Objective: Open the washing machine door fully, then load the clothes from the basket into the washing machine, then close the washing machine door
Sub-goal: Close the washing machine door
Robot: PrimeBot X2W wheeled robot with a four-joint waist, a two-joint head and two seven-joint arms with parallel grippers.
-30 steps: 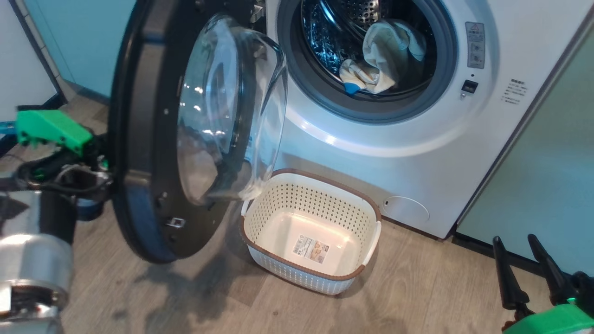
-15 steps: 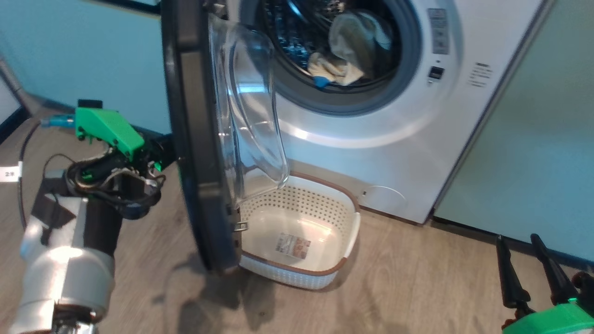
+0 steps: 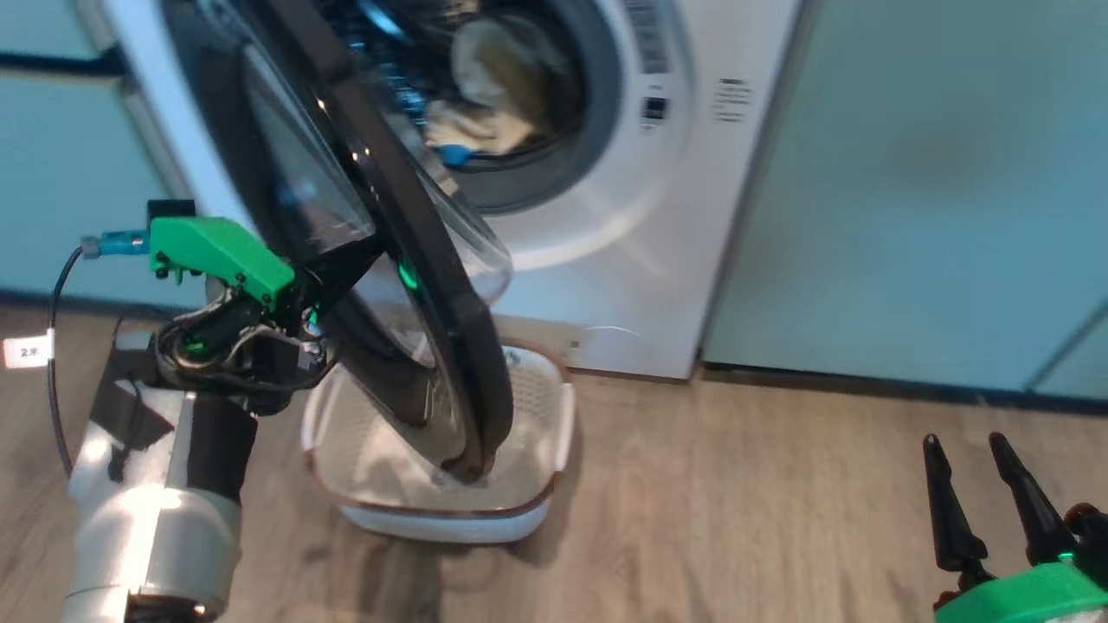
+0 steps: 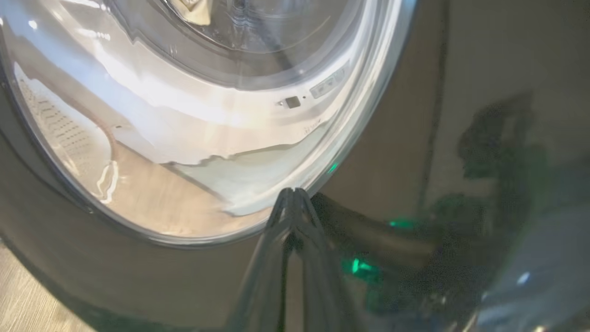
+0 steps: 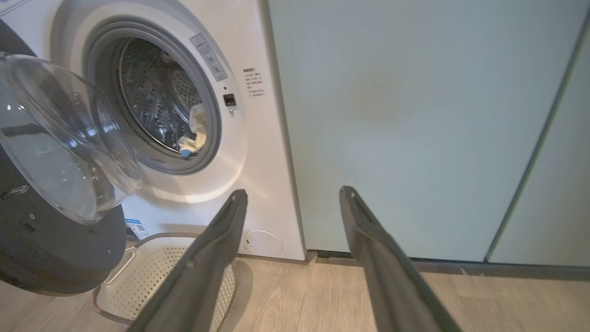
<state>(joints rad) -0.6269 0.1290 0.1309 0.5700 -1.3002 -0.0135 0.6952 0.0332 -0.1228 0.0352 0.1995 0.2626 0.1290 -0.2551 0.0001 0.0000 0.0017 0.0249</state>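
Door-closing step: washing machine door (image 3: pixel 437 320) ajar at 10 o'clock, clothes (image 3: pixel 485 130) in drum at 12; left fingers (image 4: pixel 272 263) pinched together, empty, seemingly pushing its face, right fingers (image 5: pixel 205 272) spread, empty; next, press to latch.

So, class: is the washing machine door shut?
No, the washing machine door stands swung open, with the clothes visible inside the washing machine.

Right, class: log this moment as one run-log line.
left gripper: shut, tips at outer face of washing machine door | door: part-open | right gripper: open, holding nothing | clothes: in drum | basket: below door
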